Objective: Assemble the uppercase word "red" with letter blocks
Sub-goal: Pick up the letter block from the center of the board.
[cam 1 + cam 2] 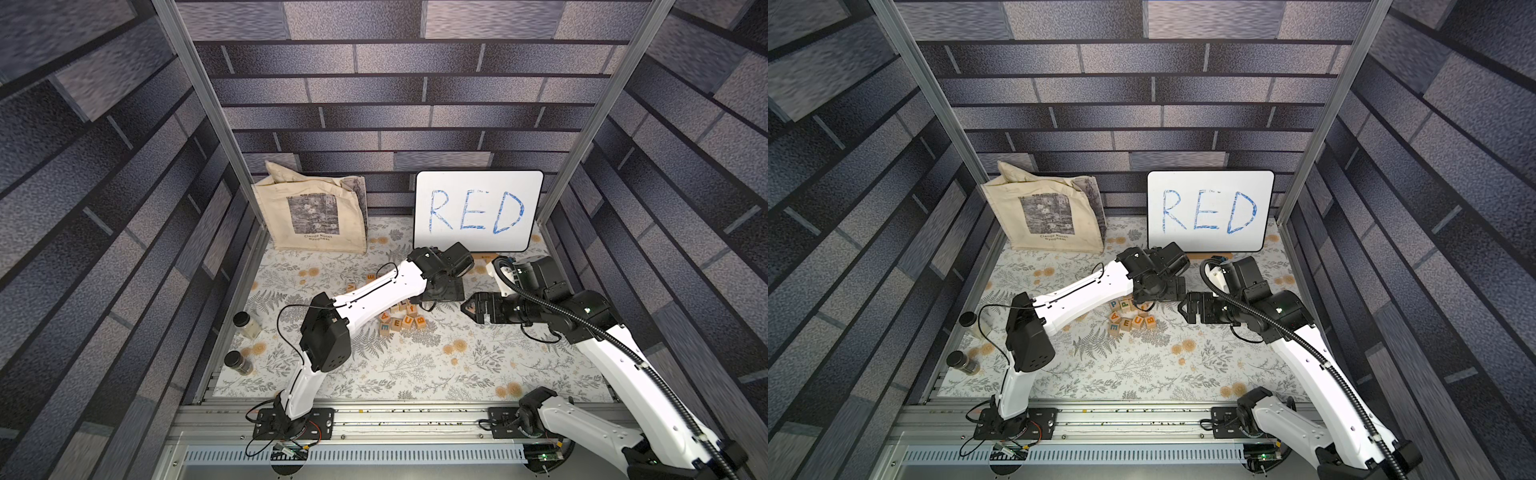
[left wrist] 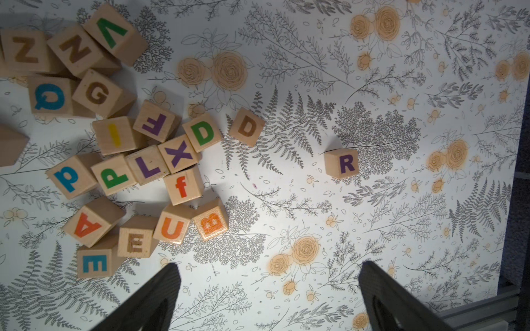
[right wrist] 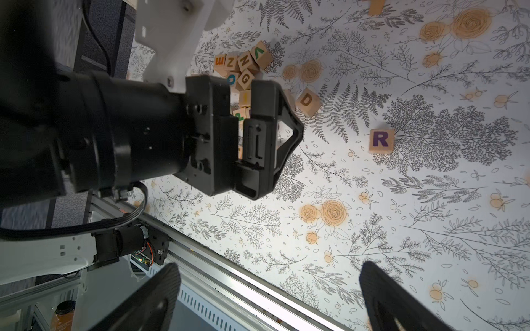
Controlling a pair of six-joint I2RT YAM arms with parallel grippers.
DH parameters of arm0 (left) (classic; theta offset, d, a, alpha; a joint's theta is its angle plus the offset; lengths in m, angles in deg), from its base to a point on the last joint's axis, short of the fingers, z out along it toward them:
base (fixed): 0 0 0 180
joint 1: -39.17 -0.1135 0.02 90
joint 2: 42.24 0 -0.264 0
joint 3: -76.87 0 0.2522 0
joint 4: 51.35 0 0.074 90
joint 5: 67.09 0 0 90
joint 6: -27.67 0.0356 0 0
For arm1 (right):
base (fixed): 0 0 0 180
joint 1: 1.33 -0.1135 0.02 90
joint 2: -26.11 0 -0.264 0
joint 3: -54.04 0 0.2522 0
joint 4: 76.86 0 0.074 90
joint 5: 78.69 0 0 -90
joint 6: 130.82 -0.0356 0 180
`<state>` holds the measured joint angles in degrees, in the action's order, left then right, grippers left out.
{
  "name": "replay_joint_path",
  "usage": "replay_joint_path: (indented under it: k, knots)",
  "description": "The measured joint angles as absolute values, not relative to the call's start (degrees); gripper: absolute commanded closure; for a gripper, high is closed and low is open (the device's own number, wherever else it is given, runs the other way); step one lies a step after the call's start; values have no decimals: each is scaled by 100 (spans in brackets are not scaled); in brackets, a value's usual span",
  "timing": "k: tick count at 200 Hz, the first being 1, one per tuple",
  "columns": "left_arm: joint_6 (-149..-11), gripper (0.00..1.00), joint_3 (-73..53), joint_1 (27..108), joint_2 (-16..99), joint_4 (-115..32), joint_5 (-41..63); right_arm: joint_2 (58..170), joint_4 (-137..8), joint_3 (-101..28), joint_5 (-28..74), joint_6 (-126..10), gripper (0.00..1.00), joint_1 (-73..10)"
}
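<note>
Black-lidded jars stand at the surface's (image 1: 415, 374) left edge: pale-filled jar (image 1: 247, 326), dark-filled jar (image 1: 239, 363). Tote bag (image 1: 311, 216) stands upright at back left, its contents hidden. Letter blocks (image 2: 149, 166) lie heaped mid-surface. E block (image 2: 134, 242) sits on the heap's rim, touching the U block (image 2: 172, 227). D block (image 2: 247, 126) lies just beside the green D block (image 2: 203, 134). Left gripper (image 2: 269, 266) hovers by the heap, released and empty. R block (image 2: 342, 163) lies alone with open surface all round. Right gripper (image 3: 269, 266) is released and empty. Whiteboard (image 1: 478, 210) leans at back right.
</note>
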<state>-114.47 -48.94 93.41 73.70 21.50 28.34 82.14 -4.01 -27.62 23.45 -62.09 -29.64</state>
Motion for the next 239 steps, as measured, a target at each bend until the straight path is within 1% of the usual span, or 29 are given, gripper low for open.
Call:
replay_joint_path:
  k: [46, 113, 194, 239]
  knots:
    - [-11548, 0, -3524, 9157, 6338, 1741, 2882, 8269, -593, -2759, 2248, -6432, 0, -3408]
    - [-11548, 0, -2107, 8947, 4964, 1566, 2917, 8695, -986, -2757, 1835, -6922, 0, -4177]
    - [-11524, 0, -824, 8508, 3353, 1649, 2834, 9469, -1452, -2759, 1282, -7630, 0, -4929]
    - [-11382, 0, -381, 8193, 2642, 1837, 2618, 10011, -1614, -2858, 920, -8050, 0, -5327]
